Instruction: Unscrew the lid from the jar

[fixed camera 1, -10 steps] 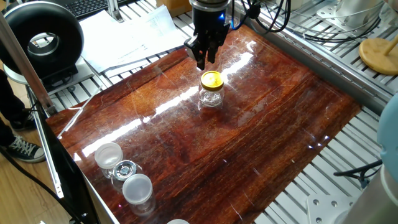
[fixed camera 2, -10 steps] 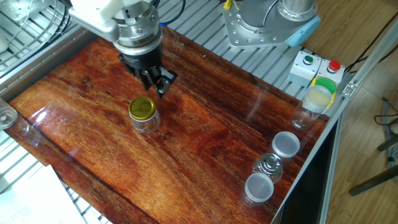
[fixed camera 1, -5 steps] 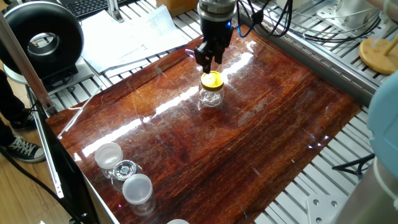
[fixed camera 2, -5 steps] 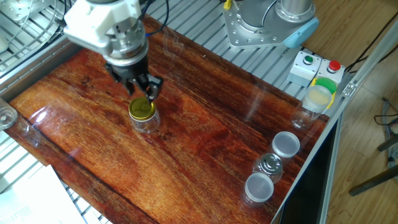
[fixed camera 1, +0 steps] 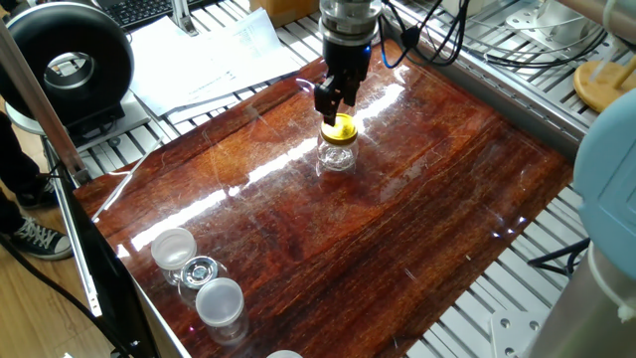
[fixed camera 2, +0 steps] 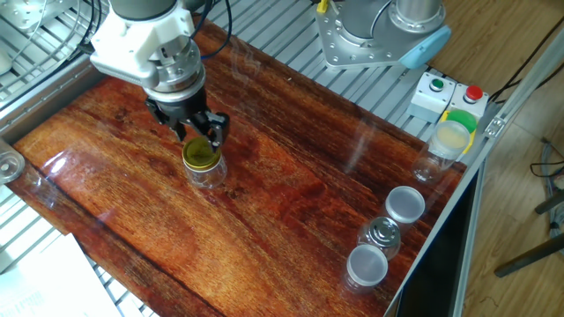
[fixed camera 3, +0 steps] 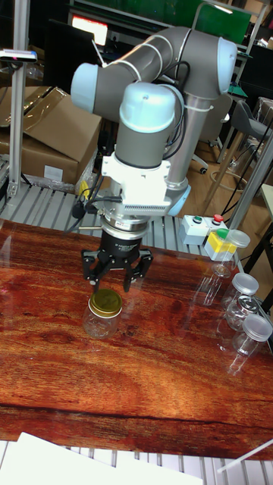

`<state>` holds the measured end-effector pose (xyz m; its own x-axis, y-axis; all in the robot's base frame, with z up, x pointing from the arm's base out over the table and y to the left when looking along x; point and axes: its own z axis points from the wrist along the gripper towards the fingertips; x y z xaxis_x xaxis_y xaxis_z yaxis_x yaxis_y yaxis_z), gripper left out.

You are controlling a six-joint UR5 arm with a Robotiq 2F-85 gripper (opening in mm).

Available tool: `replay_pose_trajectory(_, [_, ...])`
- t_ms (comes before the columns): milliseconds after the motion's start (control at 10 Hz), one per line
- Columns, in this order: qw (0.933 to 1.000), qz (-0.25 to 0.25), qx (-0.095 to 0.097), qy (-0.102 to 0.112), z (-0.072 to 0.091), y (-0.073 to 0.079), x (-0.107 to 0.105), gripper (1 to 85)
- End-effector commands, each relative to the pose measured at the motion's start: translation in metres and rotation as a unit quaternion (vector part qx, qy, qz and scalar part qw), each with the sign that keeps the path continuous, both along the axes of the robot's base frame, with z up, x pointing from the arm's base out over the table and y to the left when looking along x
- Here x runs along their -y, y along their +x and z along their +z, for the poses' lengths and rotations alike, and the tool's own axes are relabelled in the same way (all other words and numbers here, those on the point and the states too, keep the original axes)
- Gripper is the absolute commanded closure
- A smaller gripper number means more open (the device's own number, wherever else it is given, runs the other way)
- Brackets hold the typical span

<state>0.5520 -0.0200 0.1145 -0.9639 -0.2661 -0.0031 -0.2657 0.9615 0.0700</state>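
The small clear glass jar (fixed camera 1: 336, 156) (fixed camera 2: 207, 172) (fixed camera 3: 100, 323) stands upright on the red-brown wooden table (fixed camera 1: 397, 219), with the yellow-gold lid (fixed camera 1: 339, 127) (fixed camera 2: 201, 154) (fixed camera 3: 105, 302) on top. My gripper (fixed camera 1: 333, 101) (fixed camera 2: 197, 134) (fixed camera 3: 111, 282) hangs open directly above the lid. Its fingers (fixed camera 3: 92, 277) spread a little wider than the cap and stand just above it, not touching. Nothing is between them.
Clear cups with white lids (fixed camera 1: 207, 286) (fixed camera 2: 388, 231) (fixed camera 3: 244, 311) cluster at one table corner. A jar with a white lid (fixed camera 2: 451, 136) (fixed camera 3: 224, 246) stands by a button box (fixed camera 2: 445, 95). Papers (fixed camera 1: 214, 60) and a black round device (fixed camera 1: 68, 65) lie beyond the table edge.
The gripper has moved from beside the jar to directly over the lid and come down closer to it, staying open. The jar has not moved.
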Motion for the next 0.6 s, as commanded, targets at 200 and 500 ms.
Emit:
replay_pose_trajectory(200, [0.9999,0.009,0.011,-0.005,-0.004,0.002,0.009,24.3])
replay_pose_trajectory(500, [0.9995,0.006,0.001,-0.031,-0.005,-0.003,0.022,25.7])
